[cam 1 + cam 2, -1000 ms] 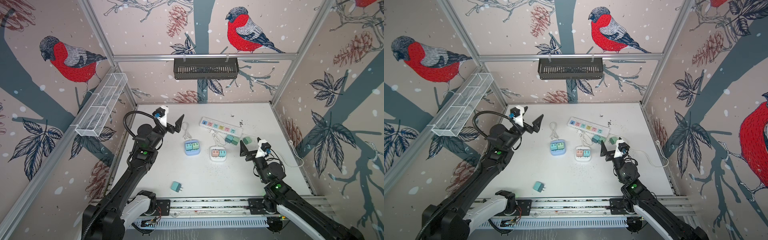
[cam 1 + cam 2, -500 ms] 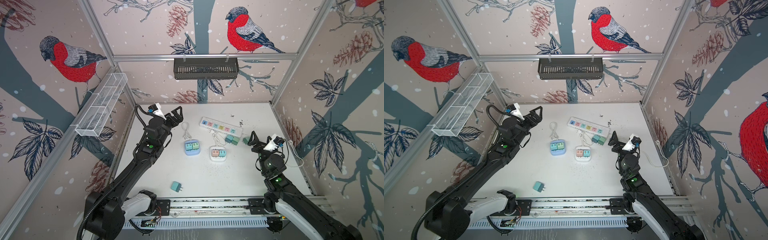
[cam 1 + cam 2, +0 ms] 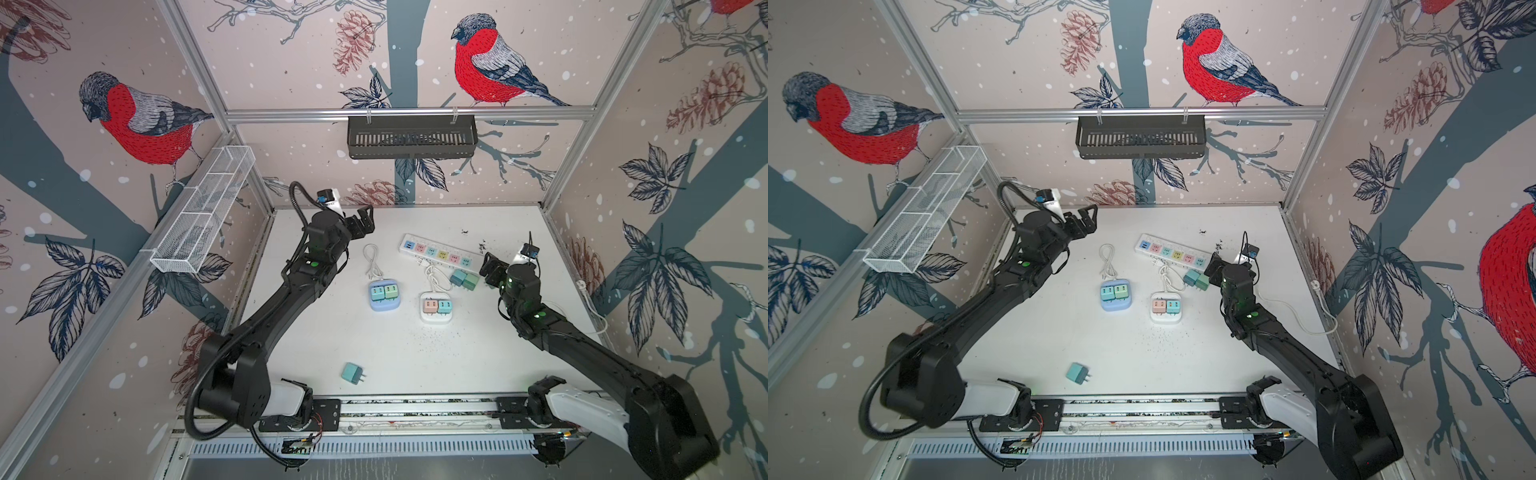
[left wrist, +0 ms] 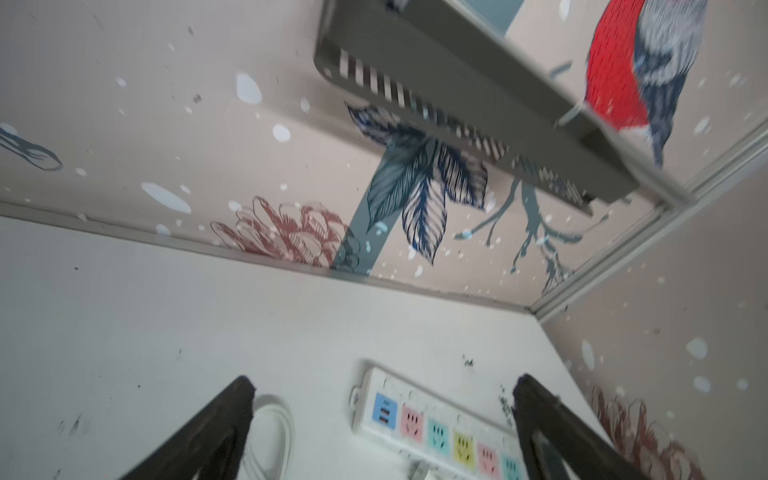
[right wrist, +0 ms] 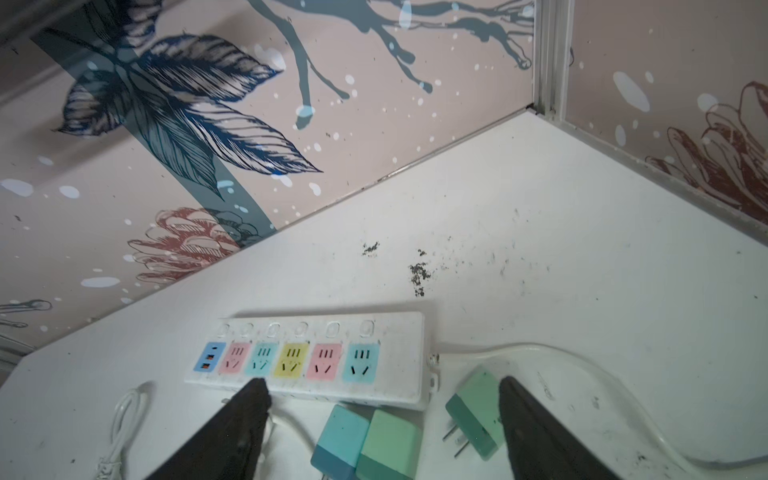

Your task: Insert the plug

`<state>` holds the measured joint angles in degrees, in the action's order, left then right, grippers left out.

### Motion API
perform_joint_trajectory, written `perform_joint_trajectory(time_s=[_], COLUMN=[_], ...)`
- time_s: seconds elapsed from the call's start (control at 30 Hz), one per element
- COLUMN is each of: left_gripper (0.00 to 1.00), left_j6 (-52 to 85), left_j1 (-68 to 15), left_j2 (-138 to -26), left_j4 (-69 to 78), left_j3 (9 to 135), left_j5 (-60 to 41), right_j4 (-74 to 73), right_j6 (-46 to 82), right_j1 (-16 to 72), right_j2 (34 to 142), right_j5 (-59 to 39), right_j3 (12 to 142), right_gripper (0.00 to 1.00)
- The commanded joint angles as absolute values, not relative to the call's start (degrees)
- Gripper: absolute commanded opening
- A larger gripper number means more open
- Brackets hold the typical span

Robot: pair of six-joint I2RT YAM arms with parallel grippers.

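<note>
Your right end effector (image 5: 382,388) is open w/ nothing held, well above the worktop (image 5: 540,249) beside the power strip (image 5: 311,361). A green plug (image 5: 473,415) lies on its side below the fingers. A teal/green plug pair (image 5: 361,444) also sits below the fingers. Closing here would touch no plug, as the fingers are too high. Prongs point sideways, so w/o reorienting they'd likely jam. Left end effector (image 4: 384,381) is open & empty, toward the back.

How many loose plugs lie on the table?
4: teal plug and green plug beside the power strip, third plug below the right gripper, lone plug near the front. Others may be hidden.
</note>
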<state>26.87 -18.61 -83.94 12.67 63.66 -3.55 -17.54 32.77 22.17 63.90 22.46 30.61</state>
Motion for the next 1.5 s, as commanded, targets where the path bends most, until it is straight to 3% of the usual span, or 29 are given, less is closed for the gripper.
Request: perform_joint_trajectory(time_s=[0.0, 0.17, 0.57, 1.03, 1.27, 1.47], left_gripper=[0.96, 0.92, 0.89, 0.89, 0.89, 0.89], left_j6=[23.7, 20.6, 16.6, 15.0, 14.7, 15.6], left_j1=[-18.7, -20.6, -24.2, -24.9, -24.9, -24.9], left_j2=[-91.2, -103.4, -124.9, -129.9, -131.1, -131.1], left_j4=[3.1, -1.5, -11.1, -8.0, -7.2, -5.3], left_j3=[69.9, 78.8, 98.2, 100.0, 99.9, 98.4], left_j5=[-11.9, -17.4, -4.9, -10.8, -11.5, -14.0], right_j4=[-14.0, -12.4, -10.4, -12.6, -13.6, -13.2], right_j6=[32.6, 33.3, 33.1, 32.4, 32.3, 30.9], right_j1=[21.2, 17.2, 11.7, 9.9, 10.1, 11.4], right_j2=[66.9, 72.2, 90.0, 103.4, 107.0, 108.8], right_j5=[19.2, 11.0, 1.9, -0.8, -3.4, -3.8], right_j3=[33.4, 36.5, 47.5, 53.2, 54.9, 56.8], right_gripper=[0.82, 0.82, 0.79, 0.76, 0.65, 0.63])
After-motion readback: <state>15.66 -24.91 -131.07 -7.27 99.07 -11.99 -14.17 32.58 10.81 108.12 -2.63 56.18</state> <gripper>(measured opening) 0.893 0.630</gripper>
